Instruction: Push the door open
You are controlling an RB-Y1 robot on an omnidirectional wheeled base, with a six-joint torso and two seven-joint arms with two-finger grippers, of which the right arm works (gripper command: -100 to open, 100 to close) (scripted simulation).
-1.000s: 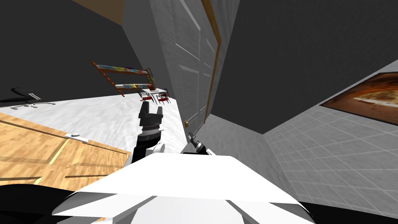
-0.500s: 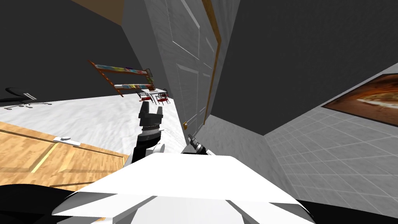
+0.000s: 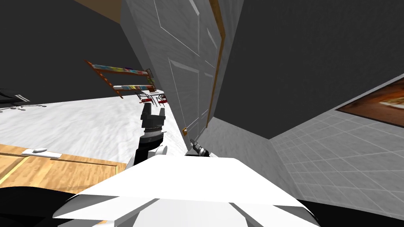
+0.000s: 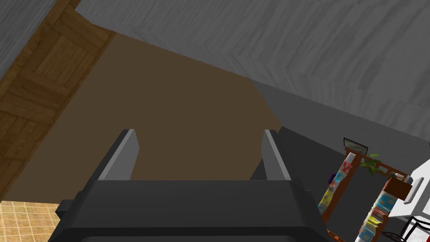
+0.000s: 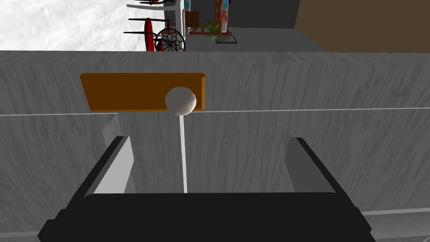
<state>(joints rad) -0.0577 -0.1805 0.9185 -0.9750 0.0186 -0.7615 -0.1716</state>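
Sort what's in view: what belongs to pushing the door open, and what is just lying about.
Job in hand: grey door; its round knob on an orange plate; right pincer, open, facing the knob.
Lying about: slanted shelf rack; red chairs; framed picture; left pincer, open.

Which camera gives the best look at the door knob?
The right wrist view: the pale round knob sits large on its orange plate, just ahead of the open right gripper. The head view shrinks the knob to a speck at the door edge. The left wrist view faces a brown surface.
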